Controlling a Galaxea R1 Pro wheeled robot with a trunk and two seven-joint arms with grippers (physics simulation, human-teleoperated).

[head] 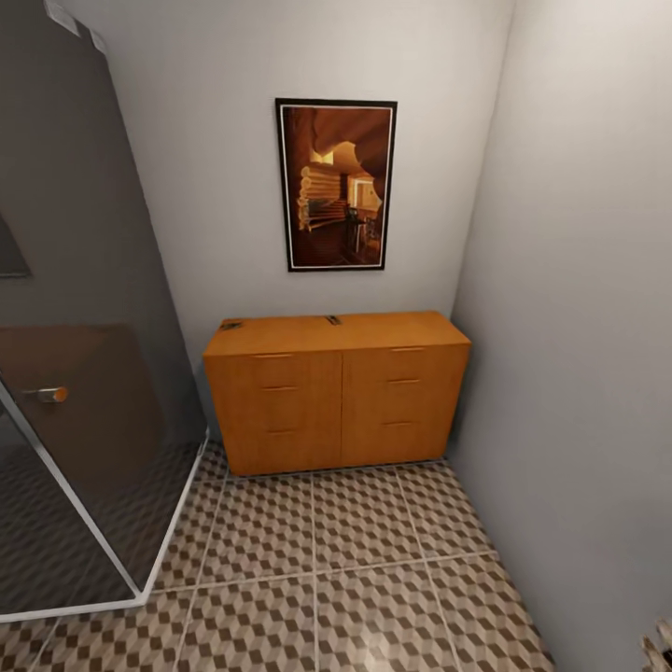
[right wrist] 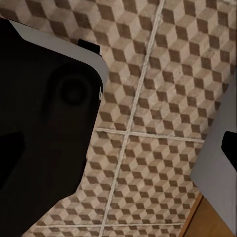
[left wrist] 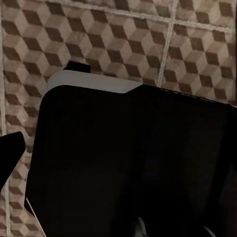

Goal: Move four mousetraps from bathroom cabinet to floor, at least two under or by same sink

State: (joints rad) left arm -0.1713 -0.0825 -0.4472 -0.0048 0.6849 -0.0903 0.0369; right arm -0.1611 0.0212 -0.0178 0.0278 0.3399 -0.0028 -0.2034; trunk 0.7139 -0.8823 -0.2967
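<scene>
Neither wrist view lets me tell whether the fingers are apart or together; dark robot bodywork [left wrist: 133, 163] blocks most of the left one, and both look down on the bathroom floor [right wrist: 153, 98]. Ahead, the cabinet [head: 338, 401] stands against the back wall, its long axis running along that wall, drawer fronts facing the room. On its top, one mousetrap [head: 231, 326] lies at the back left corner and another [head: 333, 320] near the back edge's middle, too small to read their direction. A framed picture [head: 336, 184] hangs above; a glass shower enclosure [head: 84, 373] stands left.
</scene>
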